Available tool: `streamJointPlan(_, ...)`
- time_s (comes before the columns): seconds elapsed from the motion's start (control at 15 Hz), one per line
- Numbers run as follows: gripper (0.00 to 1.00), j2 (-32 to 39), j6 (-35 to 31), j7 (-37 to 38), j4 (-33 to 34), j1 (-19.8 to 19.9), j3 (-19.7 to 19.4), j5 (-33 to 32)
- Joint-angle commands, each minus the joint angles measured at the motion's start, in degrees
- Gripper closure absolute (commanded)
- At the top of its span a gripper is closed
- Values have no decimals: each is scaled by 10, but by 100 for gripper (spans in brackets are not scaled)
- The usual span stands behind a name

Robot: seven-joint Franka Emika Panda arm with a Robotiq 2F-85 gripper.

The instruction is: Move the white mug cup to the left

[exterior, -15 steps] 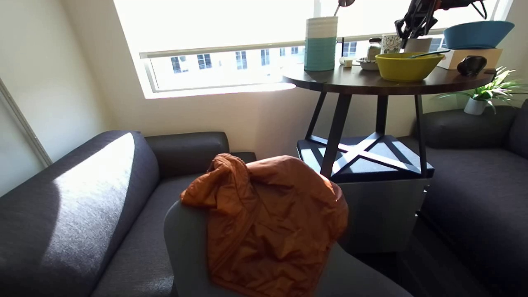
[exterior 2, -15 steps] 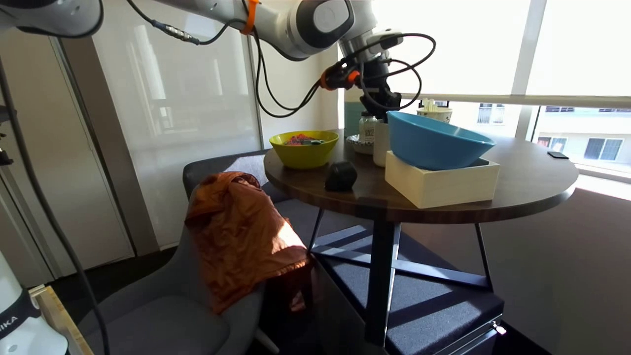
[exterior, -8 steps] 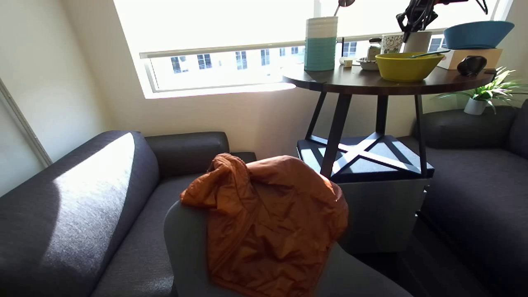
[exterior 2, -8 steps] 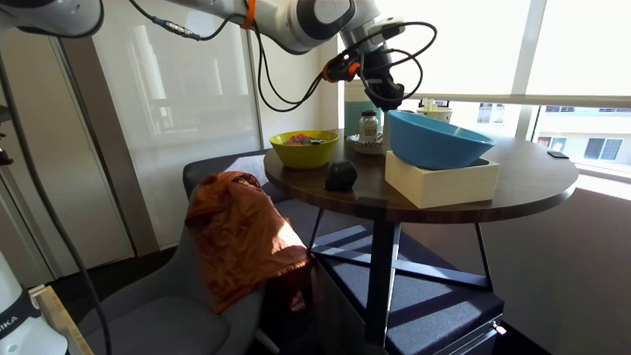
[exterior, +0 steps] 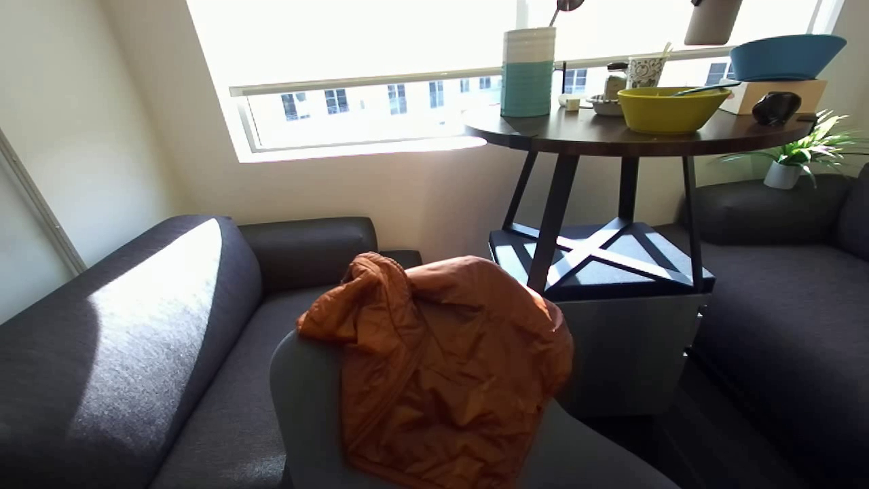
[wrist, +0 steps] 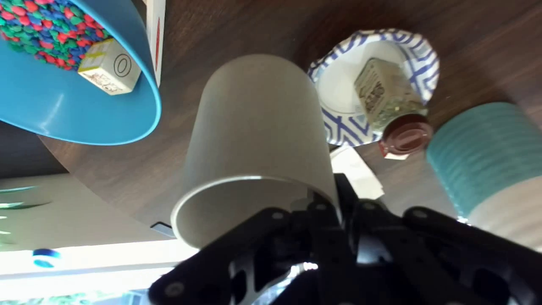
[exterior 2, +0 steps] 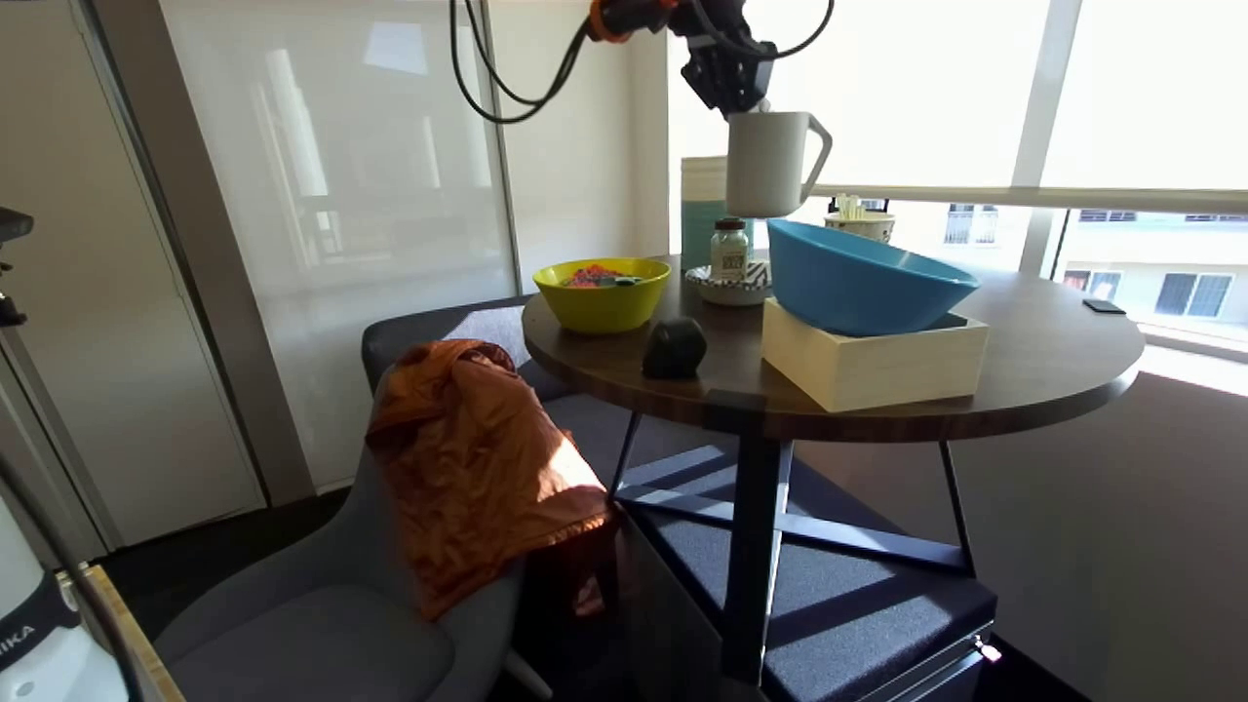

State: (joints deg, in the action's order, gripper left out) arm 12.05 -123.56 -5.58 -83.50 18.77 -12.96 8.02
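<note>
The white mug cup [exterior 2: 765, 164] hangs in the air above the table, upright, with its handle to the right in an exterior view. It also shows at the top edge of an exterior view [exterior: 713, 22]. My gripper [wrist: 335, 192] is shut on the mug's rim, one finger inside the wall and one outside. In the wrist view the mug [wrist: 258, 123] fills the middle, its open mouth facing the gripper and its handle hidden. The gripper [exterior 2: 747, 105] is above the mug in an exterior view.
On the round table [exterior 2: 1053, 361] stand a blue bowl [exterior 2: 858, 283] on a wooden box [exterior 2: 877, 366], a yellow bowl [exterior 2: 600, 302], a black object [exterior 2: 675, 348], a teal-grey cylinder [exterior: 527, 85], a patterned cup [exterior: 645, 71] and a small patterned bowl [wrist: 338, 123] holding a jar [wrist: 387, 97].
The gripper went up, shut on the mug's rim. The mug has risen from the table to above the blue bowl's height.
</note>
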Motion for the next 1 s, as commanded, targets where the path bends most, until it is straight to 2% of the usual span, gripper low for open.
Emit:
streamJointPlan(0.0,98,-106,67,-98,-66,1,17,58)
streamJointPlan(0.27,98,-162,157,-162,-76,-35,16,96)
streamJointPlan(0.47,98,-183,200,-203,-86,-68,21,116)
streamJointPlan(0.73,98,-165,271,-253,-69,-105,25,157)
streamJointPlan(0.8,93,-167,244,-220,-69,-101,24,127)
streamJointPlan(0.93,93,-164,260,-232,-70,-108,26,138)
